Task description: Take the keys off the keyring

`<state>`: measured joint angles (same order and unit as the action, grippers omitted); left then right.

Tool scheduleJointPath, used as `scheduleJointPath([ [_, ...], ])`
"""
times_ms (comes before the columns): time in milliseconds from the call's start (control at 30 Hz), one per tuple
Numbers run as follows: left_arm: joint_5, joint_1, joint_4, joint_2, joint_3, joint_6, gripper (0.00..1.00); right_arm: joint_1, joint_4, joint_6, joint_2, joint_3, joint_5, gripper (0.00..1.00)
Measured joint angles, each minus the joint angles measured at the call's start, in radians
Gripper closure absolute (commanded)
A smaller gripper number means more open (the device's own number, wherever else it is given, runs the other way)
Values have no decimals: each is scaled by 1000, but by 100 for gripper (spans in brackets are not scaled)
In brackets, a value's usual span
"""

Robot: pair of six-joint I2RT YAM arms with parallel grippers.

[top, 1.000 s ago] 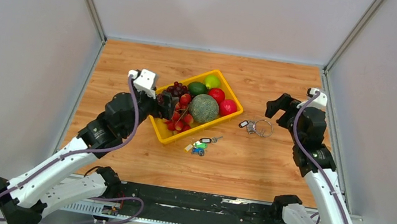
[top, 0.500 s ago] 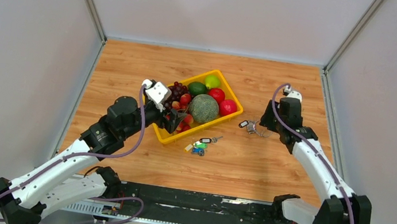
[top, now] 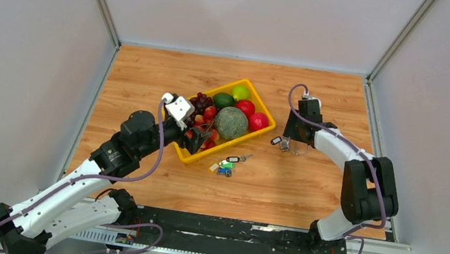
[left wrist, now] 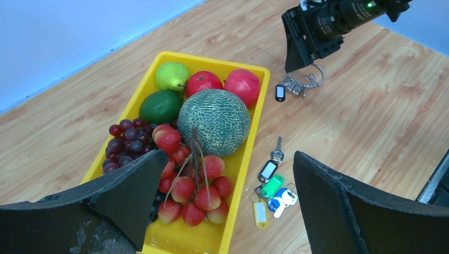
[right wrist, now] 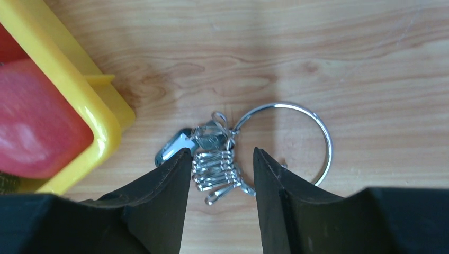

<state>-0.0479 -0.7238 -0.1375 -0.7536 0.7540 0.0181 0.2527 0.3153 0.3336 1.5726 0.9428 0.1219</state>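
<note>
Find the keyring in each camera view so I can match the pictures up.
Top view: the keyring lies right of centre, at mid-height.
Left wrist view: the keyring is at the upper right, small.
Right wrist view: the keyring is in the middle, slightly right, seen close up.
Shared landmark: the yellow tray, always just left of the keyring.

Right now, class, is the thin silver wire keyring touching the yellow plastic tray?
Apart. The right wrist view shows a strip of wooden tabletop between the yellow plastic tray and the thin silver wire keyring.
</note>
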Motion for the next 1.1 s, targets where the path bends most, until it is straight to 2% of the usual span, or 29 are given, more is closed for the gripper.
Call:
scheduleJointPath([
  [100,-1,0,0,3,0,-1,0,0,-25,0,47,29,0,53],
  [167,-4,0,0,6,0,-2,0,0,-40,1,84,46,8,60],
  [300,-4,0,0,9,0,-2,0,0,-63,11,152,62,51,68],
  [333,-4,0,0,10,0,-4,0,0,-69,20,170,62,66,75],
  [400,-4,0,0,13,0,-10,0,0,-80,31,191,63,97,95],
  [433,-3,0,0,14,0,-14,0,0,-87,35,192,63,98,100],
  [600,-3,0,0,17,-1,-24,0,0,-112,55,147,27,104,100],
  [833,-4,0,-1,17,-6,-26,0,0,-114,20,-193,-60,16,100],
  [967,-6,0,0,17,-6,-26,0,0,-129,-7,-402,-88,-105,100],
  [1100,-30,0,0,17,-7,-26,0,0,-134,-28,-533,-93,-263,100],
])
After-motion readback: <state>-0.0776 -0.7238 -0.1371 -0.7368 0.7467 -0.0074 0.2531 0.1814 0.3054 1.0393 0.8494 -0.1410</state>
